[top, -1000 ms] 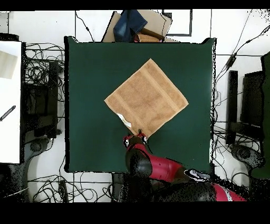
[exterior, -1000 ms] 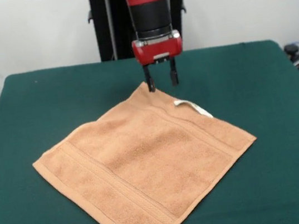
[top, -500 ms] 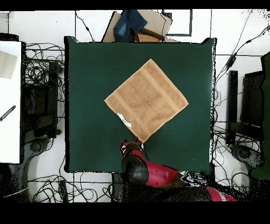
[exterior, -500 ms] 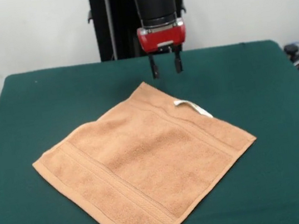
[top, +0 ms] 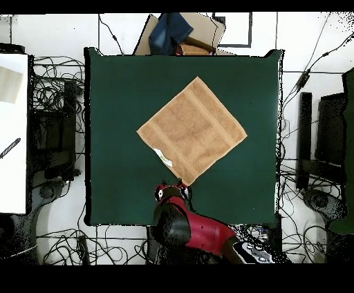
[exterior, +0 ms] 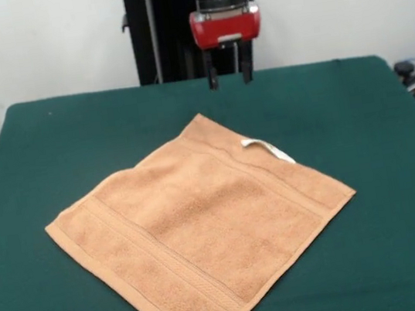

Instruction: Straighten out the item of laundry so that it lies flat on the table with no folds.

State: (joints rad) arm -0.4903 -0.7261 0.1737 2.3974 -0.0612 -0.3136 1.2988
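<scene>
The item of laundry (exterior: 202, 223) is a tan towel spread flat as a diamond on the green table (exterior: 358, 117), with a small white tag (exterior: 267, 149) near its far edge. The overhead view shows the item of laundry (top: 192, 130) in the middle of the table (top: 117, 90), tag at its lower left side. My gripper (exterior: 228, 80) hangs open above the table beyond the towel's far corner, holding nothing. From above, my gripper (top: 171, 188) sits just past the towel's nearest corner.
A cardboard box (top: 204, 31) with a blue cloth (top: 171, 31) lies off the table's far edge in the overhead view. Cables (top: 55, 97) and dark equipment (top: 325, 131) flank the table on both sides.
My gripper has risen and drawn back from the towel's corner toward the robot's side. The towel has not moved.
</scene>
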